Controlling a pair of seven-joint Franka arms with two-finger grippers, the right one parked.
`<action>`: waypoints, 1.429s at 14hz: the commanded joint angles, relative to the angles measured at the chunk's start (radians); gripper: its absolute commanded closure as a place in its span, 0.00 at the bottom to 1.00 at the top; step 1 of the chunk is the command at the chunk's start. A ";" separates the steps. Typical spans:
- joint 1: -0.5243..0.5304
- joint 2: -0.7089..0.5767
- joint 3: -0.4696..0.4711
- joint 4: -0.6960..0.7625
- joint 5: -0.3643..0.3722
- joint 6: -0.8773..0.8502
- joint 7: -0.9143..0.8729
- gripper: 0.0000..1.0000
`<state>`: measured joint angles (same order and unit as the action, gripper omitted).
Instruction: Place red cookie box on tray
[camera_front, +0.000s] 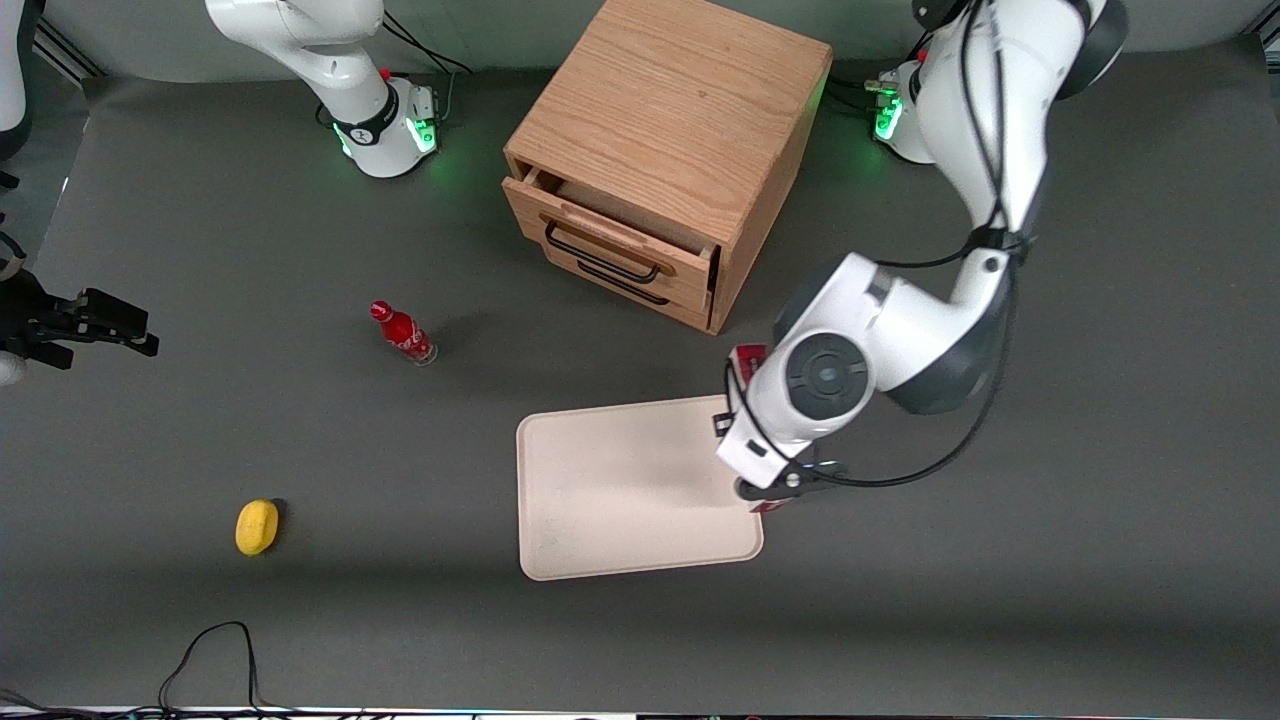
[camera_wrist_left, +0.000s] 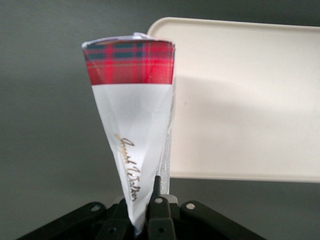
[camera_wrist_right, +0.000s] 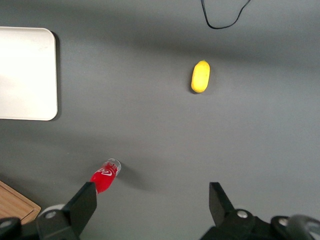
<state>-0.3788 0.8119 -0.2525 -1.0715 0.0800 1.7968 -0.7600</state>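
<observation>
My left gripper (camera_wrist_left: 142, 215) is shut on the red cookie box (camera_wrist_left: 132, 125), which shows a red tartan band and a white panel with gold script. The box is held on edge, pointing away from the wrist camera. The pale cream tray (camera_wrist_left: 250, 100) lies flat on the table beside and below the box. In the front view the wrist covers the gripper and most of the box. Only red bits of the box (camera_front: 748, 357) show, over the tray's (camera_front: 620, 490) edge toward the working arm's end.
A wooden drawer cabinet (camera_front: 670, 150) stands farther from the front camera than the tray, its top drawer slightly open. A small red bottle (camera_front: 403, 335) and a yellow fruit (camera_front: 257, 526) lie toward the parked arm's end. A black cable (camera_front: 210, 650) lies near the table's front edge.
</observation>
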 joint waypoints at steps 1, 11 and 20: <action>-0.057 0.078 0.054 0.062 0.020 0.057 -0.050 1.00; -0.071 0.167 0.067 0.053 0.064 0.205 -0.038 0.70; -0.043 -0.047 0.064 -0.095 0.066 0.090 0.030 0.00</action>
<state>-0.4296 0.9064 -0.1969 -1.0443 0.1388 1.9262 -0.7571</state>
